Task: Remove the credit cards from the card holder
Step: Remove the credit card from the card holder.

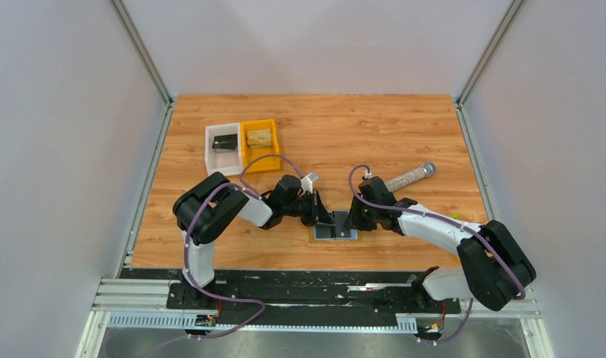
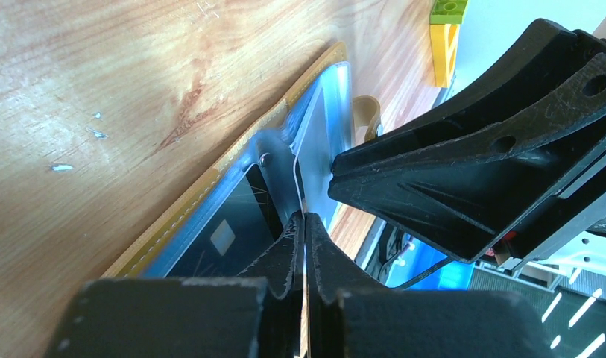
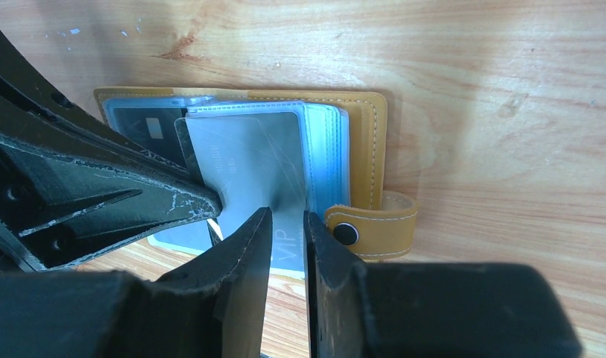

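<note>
The mustard-tan card holder [image 1: 337, 235] lies open on the table between my two grippers, also in the right wrist view [image 3: 363, 142] and the left wrist view [image 2: 210, 183]. A silver-grey card marked VIP [image 3: 247, 156] lies in its right-hand clear sleeve. A dark card [image 3: 147, 123] sits in the left light-blue panel. My left gripper [image 2: 305, 224] is shut on the thin edge of a clear sleeve beside the silver card [image 2: 326, 119]. My right gripper [image 3: 287, 224] hovers over the VIP card with its jaws a narrow gap apart and nothing between them.
A white bin [image 1: 223, 148] and an orange bin [image 1: 260, 139] stand at the back left. A silver cylinder [image 1: 409, 176] lies behind the right arm. A green and yellow brick [image 2: 449, 30] lies to the right of the card holder.
</note>
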Controlling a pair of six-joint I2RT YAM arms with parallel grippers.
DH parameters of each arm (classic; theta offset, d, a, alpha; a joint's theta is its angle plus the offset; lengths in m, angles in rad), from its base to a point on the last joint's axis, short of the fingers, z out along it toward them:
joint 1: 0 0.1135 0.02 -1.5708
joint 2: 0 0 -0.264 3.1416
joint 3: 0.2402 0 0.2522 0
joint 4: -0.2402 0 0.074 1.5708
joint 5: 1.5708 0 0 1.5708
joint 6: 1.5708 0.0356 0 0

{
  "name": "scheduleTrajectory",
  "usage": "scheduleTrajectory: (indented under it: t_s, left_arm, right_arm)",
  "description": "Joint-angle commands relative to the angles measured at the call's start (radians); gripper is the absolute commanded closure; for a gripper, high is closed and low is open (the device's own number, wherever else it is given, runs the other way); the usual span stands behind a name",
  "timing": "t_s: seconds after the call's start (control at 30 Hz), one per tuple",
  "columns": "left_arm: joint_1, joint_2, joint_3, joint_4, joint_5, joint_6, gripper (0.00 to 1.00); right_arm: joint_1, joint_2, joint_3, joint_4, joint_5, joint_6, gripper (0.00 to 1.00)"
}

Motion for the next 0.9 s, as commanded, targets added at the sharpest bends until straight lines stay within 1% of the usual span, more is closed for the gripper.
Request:
scheduleTrajectory:
  t_s: [0.0,0.07,0.1,0.17,0.2,0.27,0.3,0.33,0.47,0.53,0.57,0.6,0.63,0.67,0.7,0.87]
  left_arm:
    - [-0.006,-0.032,-0.011,0.025,-0.005,0.017,1.00]
    - [-0.003,-0.033,-0.016,0.033,-0.005,0.015,1.00]
    - [0.000,-0.034,-0.018,0.035,-0.003,0.012,0.91]
    - [0.003,-0.036,-0.024,0.040,-0.001,0.012,0.82]
    - [0.003,-0.038,-0.025,0.040,-0.001,0.013,0.82]
    - [0.003,-0.037,-0.027,0.043,0.000,0.013,0.90]
    - [0.003,-0.037,-0.028,0.046,0.002,0.012,0.98]
    - [0.003,-0.036,-0.029,0.052,0.002,0.009,1.00]
    - [0.008,-0.038,-0.033,0.056,0.001,0.005,1.00]
    - [0.013,-0.044,-0.037,0.054,0.001,0.008,0.88]
    - [0.015,-0.047,-0.039,0.053,0.000,0.011,0.85]
    - [0.015,-0.049,-0.039,0.049,0.001,0.016,0.87]
    - [0.016,-0.050,-0.038,0.046,0.000,0.017,0.96]
    - [0.016,-0.052,-0.039,0.042,-0.001,0.017,0.98]
    - [0.016,-0.051,-0.040,0.043,-0.002,0.017,1.00]
    - [0.029,-0.058,-0.048,0.043,-0.005,0.017,1.00]
  right_arm:
    - [-0.006,0.019,-0.020,0.016,0.011,-0.005,0.76]
    - [-0.006,0.019,-0.021,0.016,0.011,-0.005,0.77]
    - [-0.006,0.018,-0.022,0.016,0.011,-0.005,0.77]
    - [-0.008,0.017,-0.024,0.018,0.012,-0.006,0.77]
    - [-0.008,0.016,-0.026,0.017,0.011,-0.005,0.77]
    - [-0.009,0.016,-0.027,0.018,0.011,-0.004,0.77]
    - [-0.010,0.016,-0.027,0.019,0.010,-0.004,0.77]
    - [-0.010,0.016,-0.027,0.019,0.011,-0.003,0.77]
    - [-0.011,0.019,-0.029,0.021,0.009,-0.003,0.77]
    - [-0.012,0.021,-0.030,0.021,0.008,-0.004,0.77]
    - [-0.012,0.019,-0.032,0.021,0.008,-0.004,0.77]
    - [-0.012,0.019,-0.031,0.022,0.008,-0.003,0.77]
    - [-0.012,0.019,-0.032,0.023,0.008,-0.003,0.77]
    - [-0.012,0.018,-0.033,0.023,0.009,-0.003,0.77]
    - [-0.014,0.018,-0.033,0.024,0.008,-0.004,0.77]
    - [-0.015,0.018,-0.036,0.025,0.006,-0.004,0.77]
